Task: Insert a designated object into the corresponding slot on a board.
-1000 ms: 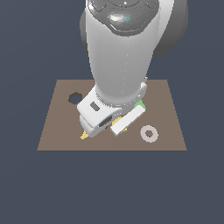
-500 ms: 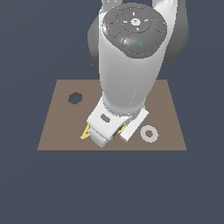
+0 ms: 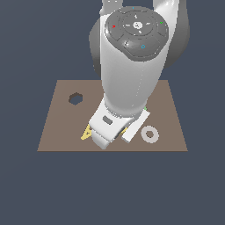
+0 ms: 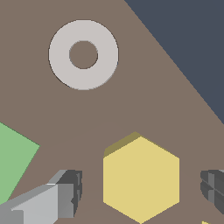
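Hexagonal yellow block, small and flat, is lying on the large flat brown rectangular board, near the board's front edge as the exterior view shows it, though in that view the arm is hiding it almost completely.

Going by size, the board is carrying everything else. The white and grey robot arm is standing over the board's middle, covering most of it in the exterior view. A flat green rectangular piece is showing only partly in the wrist view, beside one finger. A flat grey ring is resting near the board's front edge, toward the exterior view's right corner, apart from the yellow block. A yellow letter-shaped piece is peeking out by the front edge toward the exterior view's left. The small dark hexagon-shaped cutout is sitting near the board's far corner on the exterior view's left, well apart from the block.

The hand is spread wide, its grey fingers straddling the block with bare board showing on each side, not touching it.
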Robot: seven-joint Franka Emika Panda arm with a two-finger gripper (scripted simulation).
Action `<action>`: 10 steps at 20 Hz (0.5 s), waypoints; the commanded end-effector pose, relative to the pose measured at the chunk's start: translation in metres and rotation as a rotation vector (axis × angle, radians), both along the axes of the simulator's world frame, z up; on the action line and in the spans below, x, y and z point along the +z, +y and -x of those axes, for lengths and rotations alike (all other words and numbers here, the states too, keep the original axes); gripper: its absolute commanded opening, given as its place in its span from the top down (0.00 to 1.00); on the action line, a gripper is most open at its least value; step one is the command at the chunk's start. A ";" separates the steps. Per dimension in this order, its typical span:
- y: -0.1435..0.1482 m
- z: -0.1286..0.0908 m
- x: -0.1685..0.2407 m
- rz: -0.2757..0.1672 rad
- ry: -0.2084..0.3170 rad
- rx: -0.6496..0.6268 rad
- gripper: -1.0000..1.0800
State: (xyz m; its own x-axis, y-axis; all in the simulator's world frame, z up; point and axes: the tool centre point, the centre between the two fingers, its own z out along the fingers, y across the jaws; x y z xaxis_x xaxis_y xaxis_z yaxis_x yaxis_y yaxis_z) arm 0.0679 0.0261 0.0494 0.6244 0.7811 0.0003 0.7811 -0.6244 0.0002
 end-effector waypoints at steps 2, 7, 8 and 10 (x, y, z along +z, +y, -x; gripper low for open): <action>0.000 0.000 -0.006 0.000 0.001 0.000 0.04; 0.000 0.001 -0.019 0.000 0.000 -0.001 0.04; 0.000 0.001 -0.019 0.000 0.000 -0.001 0.04; 0.000 0.001 -0.019 0.000 0.000 -0.001 1.00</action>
State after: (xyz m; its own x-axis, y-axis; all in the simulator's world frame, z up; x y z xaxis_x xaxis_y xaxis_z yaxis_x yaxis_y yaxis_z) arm 0.0673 0.0257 0.0306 0.6251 0.7805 -0.0005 0.7805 -0.6251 -0.0001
